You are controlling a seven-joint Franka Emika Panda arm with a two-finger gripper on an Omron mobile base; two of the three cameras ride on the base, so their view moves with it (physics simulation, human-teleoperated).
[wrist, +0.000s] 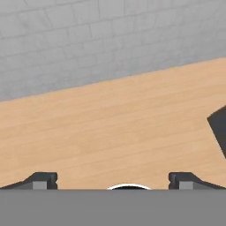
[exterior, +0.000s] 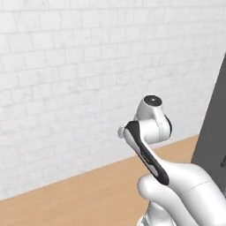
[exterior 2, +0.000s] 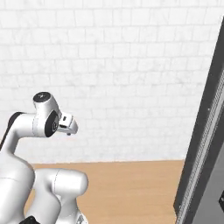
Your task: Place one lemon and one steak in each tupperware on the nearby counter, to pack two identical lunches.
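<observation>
My gripper (wrist: 113,181) is open, and its two dark fingertips (wrist: 44,180) stand wide apart with nothing between them. It looks down on a bare stretch of the light wooden floor (wrist: 110,123) below the white brick wall. The floor (exterior: 88,194) runs along that wall behind my folded white arm (exterior: 150,128), and the arm (exterior 2: 43,118) rises from the lower left of the right base view. The lemon, the steak and the tupperware are out of view.
A tall dark grey panel (exterior 2: 205,153) stands at the right; its edge (exterior: 212,132) rises beside my arm, and a dark corner of it (wrist: 218,128) shows at the right of the hand view. The white brick wall (exterior 2: 109,65) closes the back.
</observation>
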